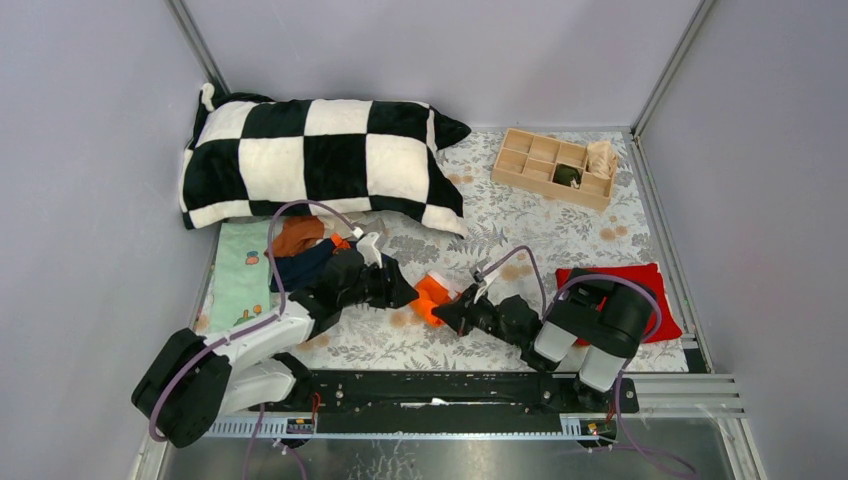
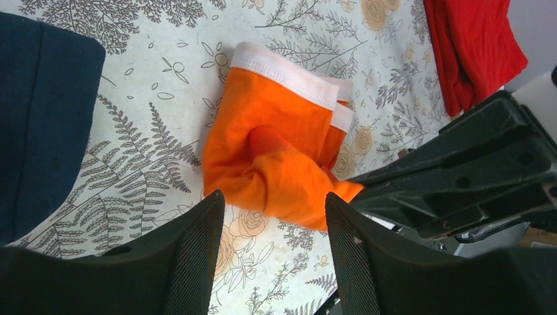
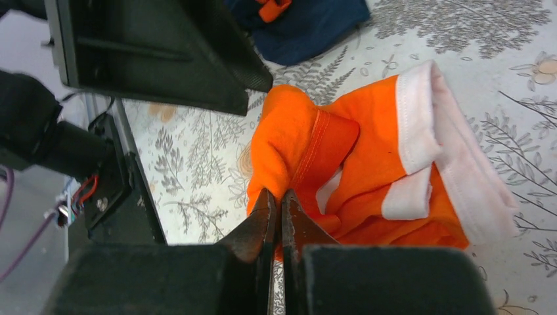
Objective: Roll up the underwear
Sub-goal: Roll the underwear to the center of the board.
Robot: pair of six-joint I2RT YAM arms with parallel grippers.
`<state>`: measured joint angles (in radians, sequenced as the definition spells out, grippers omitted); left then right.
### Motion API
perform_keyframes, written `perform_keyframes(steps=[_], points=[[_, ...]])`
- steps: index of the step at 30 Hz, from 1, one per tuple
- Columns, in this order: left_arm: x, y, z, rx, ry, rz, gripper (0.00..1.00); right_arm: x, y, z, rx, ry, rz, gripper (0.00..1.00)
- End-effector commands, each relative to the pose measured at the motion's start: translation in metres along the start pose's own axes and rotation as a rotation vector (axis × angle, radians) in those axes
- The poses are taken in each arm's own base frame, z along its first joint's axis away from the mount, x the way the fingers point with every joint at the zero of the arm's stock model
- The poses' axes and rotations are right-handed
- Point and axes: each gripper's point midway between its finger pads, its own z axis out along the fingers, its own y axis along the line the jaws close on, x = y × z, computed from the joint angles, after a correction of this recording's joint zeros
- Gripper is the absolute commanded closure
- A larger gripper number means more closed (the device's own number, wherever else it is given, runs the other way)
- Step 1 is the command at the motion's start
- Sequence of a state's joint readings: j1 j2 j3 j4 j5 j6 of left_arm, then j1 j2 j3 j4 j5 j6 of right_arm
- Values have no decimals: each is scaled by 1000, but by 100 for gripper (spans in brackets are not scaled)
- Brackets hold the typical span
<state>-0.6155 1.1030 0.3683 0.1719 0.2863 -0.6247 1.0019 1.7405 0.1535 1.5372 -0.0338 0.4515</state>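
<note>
The bright orange underwear (image 1: 432, 296) with a white waistband lies crumpled on the flowered cloth between the two arms. My right gripper (image 3: 276, 198) is shut on a fold at its near edge (image 3: 368, 151); in the top view that gripper (image 1: 452, 314) sits just right of the cloth. My left gripper (image 2: 274, 205) is open, its fingers (image 2: 197, 249) straddling an edge of the orange underwear (image 2: 276, 151), holding nothing. More underwear lies behind the left arm: a navy piece (image 1: 305, 266) and a rust-brown piece (image 1: 298, 236).
A black-and-white checked pillow (image 1: 320, 160) lies at the back left. A wooden compartment box (image 1: 553, 167) stands at the back right. A red cloth (image 1: 660, 300) lies under the right arm. A pale green printed cloth (image 1: 240, 275) lies at the left edge.
</note>
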Motion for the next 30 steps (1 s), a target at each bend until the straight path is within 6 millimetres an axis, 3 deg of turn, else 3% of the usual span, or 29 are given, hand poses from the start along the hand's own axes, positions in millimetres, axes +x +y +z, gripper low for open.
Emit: perform_keyframes(steps=[1, 8, 25, 30], points=[[-17, -15, 6, 59, -36, 60, 37, -20, -16, 2, 84, -91, 160, 100], [-27, -18, 16, 68, -51, 75, 37, -11, -44, 3, 222, -29, 229, 100], [-65, -16, 49, 14, -100, 168, 37, 11, -87, -6, 417, 86, 428, 100], [-57, -6, 62, 1, -54, 199, 37, 15, -94, -7, 453, 123, 466, 100]])
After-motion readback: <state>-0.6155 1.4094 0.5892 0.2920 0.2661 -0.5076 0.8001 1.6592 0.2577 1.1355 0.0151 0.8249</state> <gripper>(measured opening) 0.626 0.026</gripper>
